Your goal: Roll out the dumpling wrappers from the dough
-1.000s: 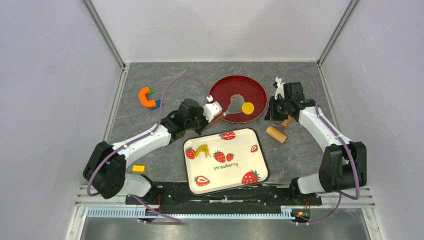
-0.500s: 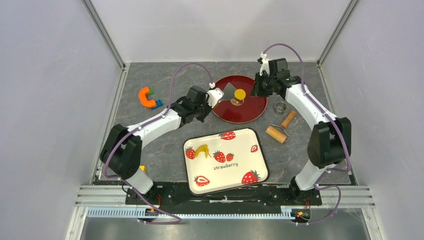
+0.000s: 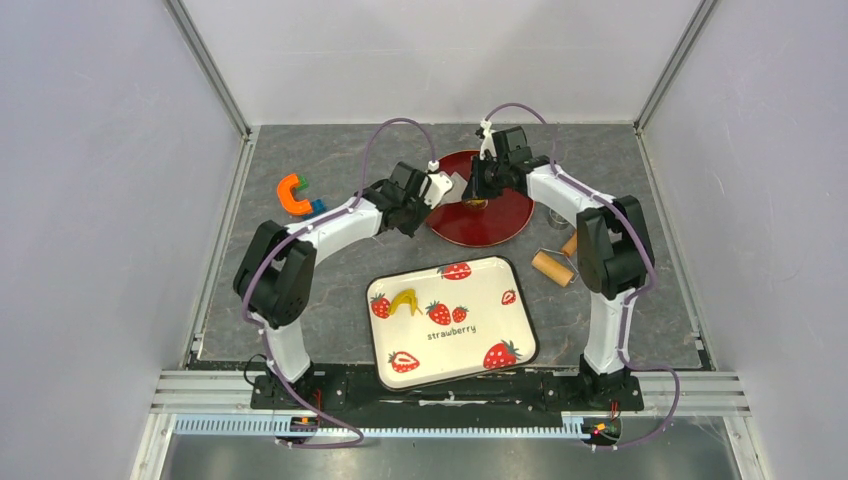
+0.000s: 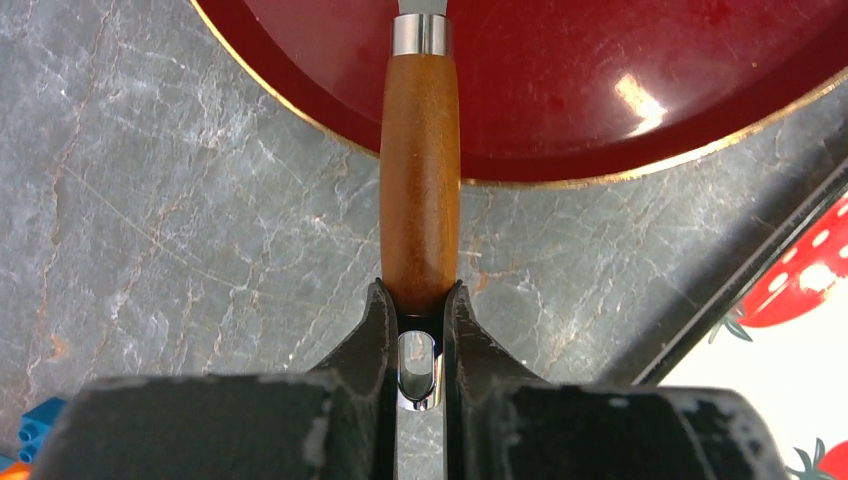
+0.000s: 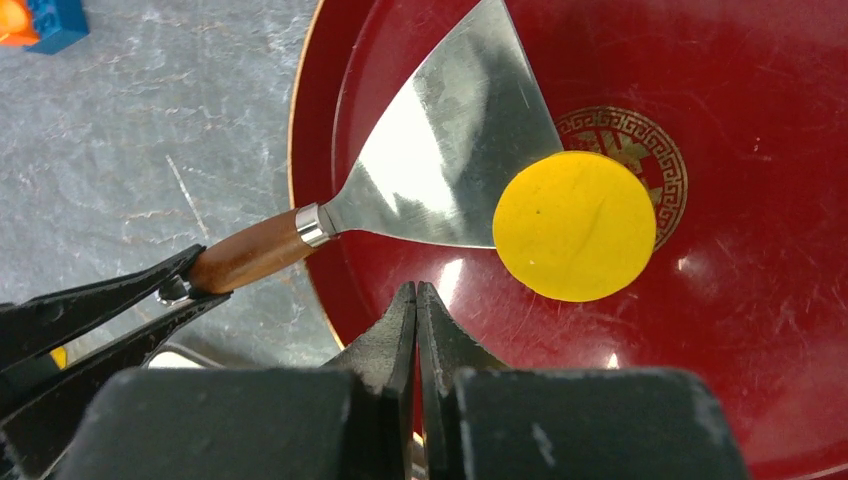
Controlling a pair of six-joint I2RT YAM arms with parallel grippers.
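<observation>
Nearest the arm bases, the strawberry tray (image 3: 480,300) carries a curved yellow scrap (image 3: 404,299). Beyond it, the left gripper (image 4: 420,295) is clamped on the wooden handle of a scraper (image 4: 420,170), whose metal blade lies in the red plate (image 5: 760,300). The dumpling wrapper (image 5: 574,226), a flat yellow disc, sits on the plate touching the blade's corner. Over the plate's rim the right gripper (image 5: 415,300) hangs with jaws pressed together, empty.

Grey marbled tabletop (image 3: 280,150), 3 pale lilac walls (image 3: 440,60), alu posts (image 3: 208,70).
</observation>
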